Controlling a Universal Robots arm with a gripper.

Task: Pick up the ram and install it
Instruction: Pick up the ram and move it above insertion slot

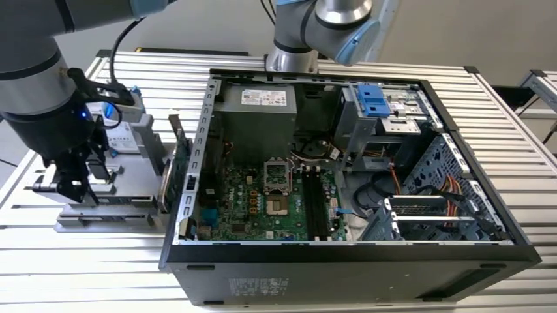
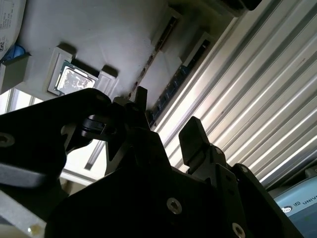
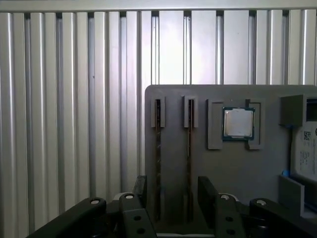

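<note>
Exterior view: the gripper [image 1: 78, 192] is hanging low over a grey holder [image 1: 104, 218] on the slatted metal table [image 1: 70, 274], at the exterior view's left. The open computer case [image 1: 348, 261] is lying to the holder's right, with its motherboard [image 1: 261, 202] showing. An upright green board [image 1: 179, 173] is standing between holder and case. From here I cannot tell how the jaws are set.

Second wrist view: the gripper [image 2: 168, 119] is showing two dark fingers [image 2: 195, 136] spread apart, with nothing pinched between them. The ram [image 2: 173, 84] is sitting edge-on in a slot of the holder [image 2: 114, 34], running toward the gap between the fingers. A second strip [image 2: 148, 64] is sitting in the neighbouring slot, nearer the square silver chip [image 2: 74, 82], and is lining up with the gap too.

First wrist view: the gripper [image 3: 173, 196] is open wide, and its fingers [image 3: 207, 196] are standing outside both slots. The ram [image 3: 158, 148] and the second strip [image 3: 189, 148] are lying parallel in the holder [image 3: 233, 173], close together. The chip [image 3: 238, 123] is sitting just beside them in its own recess. A hard drive [image 3: 306, 153] is showing at the holder's far edge. The fingers seem to be above the strips rather than touching them, though the angle leaves this unsure.
</note>
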